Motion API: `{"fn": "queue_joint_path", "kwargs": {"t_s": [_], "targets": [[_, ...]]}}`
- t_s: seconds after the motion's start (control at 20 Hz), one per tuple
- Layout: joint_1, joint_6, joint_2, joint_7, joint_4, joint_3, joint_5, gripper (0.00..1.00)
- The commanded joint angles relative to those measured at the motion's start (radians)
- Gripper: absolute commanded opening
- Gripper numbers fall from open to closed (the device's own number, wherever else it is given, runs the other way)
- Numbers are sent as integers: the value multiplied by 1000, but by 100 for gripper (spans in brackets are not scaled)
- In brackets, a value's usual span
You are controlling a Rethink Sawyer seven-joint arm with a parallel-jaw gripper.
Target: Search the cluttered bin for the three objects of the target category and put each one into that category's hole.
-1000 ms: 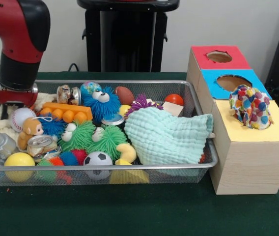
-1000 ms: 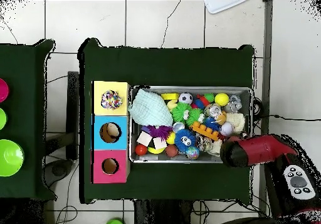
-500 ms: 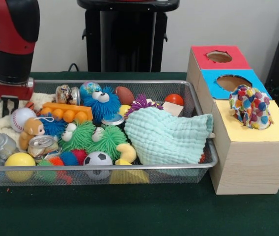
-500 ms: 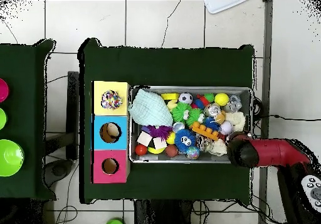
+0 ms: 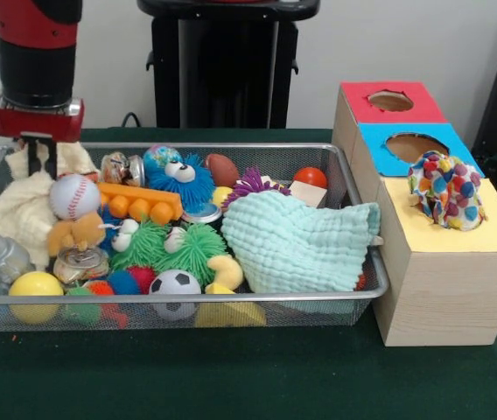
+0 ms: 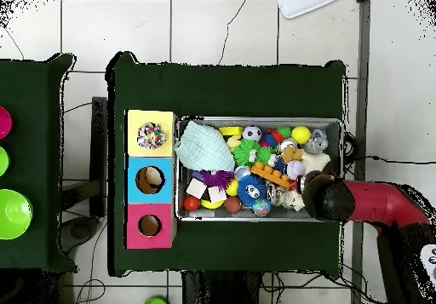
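Gripper (image 5: pixel 38 156), jaws pinching the cream cloth (image 5: pixel 21 210) at the bin (image 5: pixel 353 197) end farthest from the boxes. Step: lifting it out. Next: carry to the yellow box (image 5: pixel 493 232), whose hole already holds a patterned cloth (image 5: pixel 445 188).

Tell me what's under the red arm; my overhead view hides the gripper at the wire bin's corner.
Observer: The gripper hangs over the cream fuzzy cloth, which bunches upward to meet it.
Operator: Anything riding beside that cloth?
Observer: A white red-stitched baseball sits high on an orange plush toy, right next to it.
Operator: And the yellow-topped wooden box?
Observer: The multicoloured spotted cloth stands up out of its hole, not fully dropped in.
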Motion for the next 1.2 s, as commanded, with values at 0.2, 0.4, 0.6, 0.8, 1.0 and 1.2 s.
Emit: {"fn": "queue_joint_path", "kwargs": {"t_s": [0.2,0.4,0.6,0.8,1.0,1.2], "targets": [[162,116,-124,104,112,57,164,0],[203,116,-140,119,127,40,217,0],[243,89,-131,136,129,4,242,0],[273,51,-116,147,133,-24,252,0],[288,33,-107,149,136,-36,262,0],[302,27,-95,146,123,-54,254,0]]}}
